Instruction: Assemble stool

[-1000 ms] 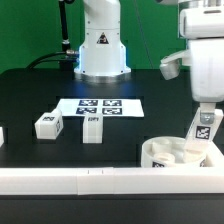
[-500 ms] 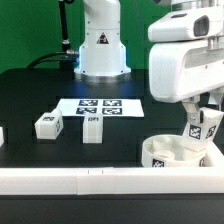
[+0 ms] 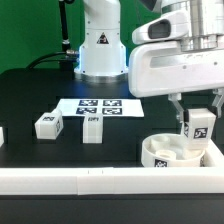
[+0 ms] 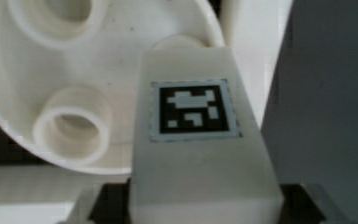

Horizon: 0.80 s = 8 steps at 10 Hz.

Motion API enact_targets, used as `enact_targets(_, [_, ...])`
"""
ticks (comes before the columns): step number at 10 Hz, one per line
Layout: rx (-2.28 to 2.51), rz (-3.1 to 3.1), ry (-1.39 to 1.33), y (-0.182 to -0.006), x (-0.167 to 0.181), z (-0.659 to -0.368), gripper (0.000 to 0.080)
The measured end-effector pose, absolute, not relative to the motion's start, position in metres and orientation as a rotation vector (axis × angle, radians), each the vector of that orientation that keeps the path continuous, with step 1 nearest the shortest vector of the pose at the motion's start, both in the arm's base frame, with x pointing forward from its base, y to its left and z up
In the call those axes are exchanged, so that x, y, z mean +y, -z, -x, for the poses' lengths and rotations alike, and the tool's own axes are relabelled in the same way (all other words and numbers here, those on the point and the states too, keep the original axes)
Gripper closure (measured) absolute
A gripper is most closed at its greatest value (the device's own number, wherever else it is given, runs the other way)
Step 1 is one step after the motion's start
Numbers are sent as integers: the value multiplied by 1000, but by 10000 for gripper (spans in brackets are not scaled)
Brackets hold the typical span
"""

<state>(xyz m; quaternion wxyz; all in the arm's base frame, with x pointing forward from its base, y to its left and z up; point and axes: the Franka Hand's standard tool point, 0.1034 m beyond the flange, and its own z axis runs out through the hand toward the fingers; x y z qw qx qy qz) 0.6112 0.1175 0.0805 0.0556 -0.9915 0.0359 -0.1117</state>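
We see the claw (image 3: 198,113) clamped on one stool leg (image 3: 198,127), its tip at the seat disc (image 3: 160,156); we judge it not socketed yet. Second leg (image 3: 47,125) and third leg (image 3: 92,128) lie on the tabletop (image 3: 30,90), well apart from the seat disc.

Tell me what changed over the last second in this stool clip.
The arm swung toward the exterior view's left, and the hand, keeping its grip on the leg, turned it from tilted to upright at the seat disc. Nothing was let go. The seat disc shifted slightly; the two loose legs and the marker board stayed put.
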Motion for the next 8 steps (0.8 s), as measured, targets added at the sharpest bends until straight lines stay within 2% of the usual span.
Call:
enact_targets(2, [496,2924,355,-81,111,-615,462])
enact_targets(8, [1224,2624,280,-82,103,-617,461])
